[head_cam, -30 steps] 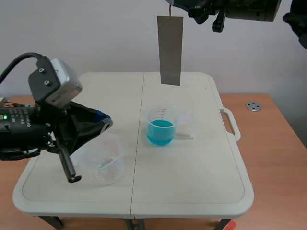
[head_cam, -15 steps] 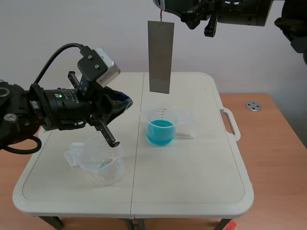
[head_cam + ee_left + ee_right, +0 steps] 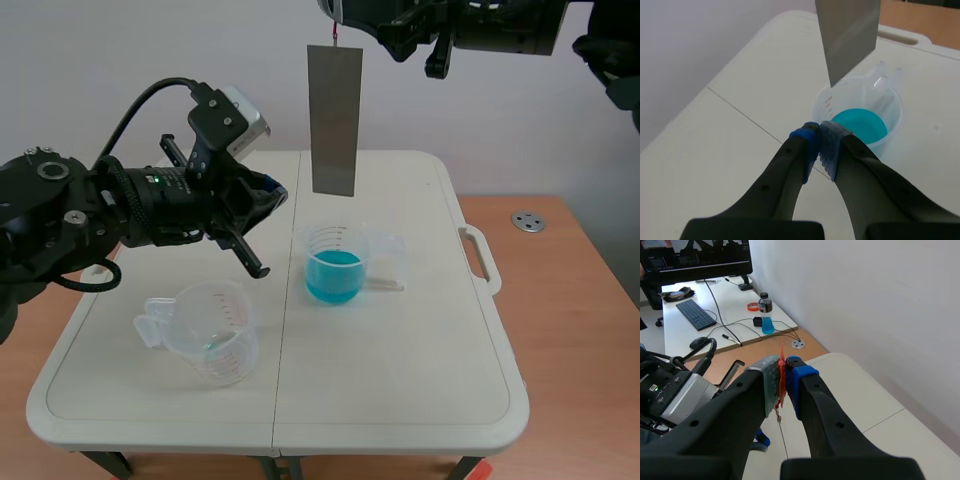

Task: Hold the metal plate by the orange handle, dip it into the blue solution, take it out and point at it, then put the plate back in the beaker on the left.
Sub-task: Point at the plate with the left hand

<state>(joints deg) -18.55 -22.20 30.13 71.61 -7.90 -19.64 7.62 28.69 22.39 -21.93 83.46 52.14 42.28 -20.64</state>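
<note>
The empty beaker (image 3: 210, 335) stands near-left on the desk (image 3: 400, 380); the plate is not yet in it. The left end effector (image 3: 818, 131) is clenched on nothing, its tip aimed at the lower end of the metal plate (image 3: 333, 120), near it but apart. This is judged to be the pointing step. The plate hangs upright, clear above the beaker of blue solution (image 3: 335, 262). Whether it has been dipped cannot be told. The right end effector (image 3: 783, 375) grasps the orange handle (image 3: 781, 382). Remaining: return the plate to the left beaker.
</note>
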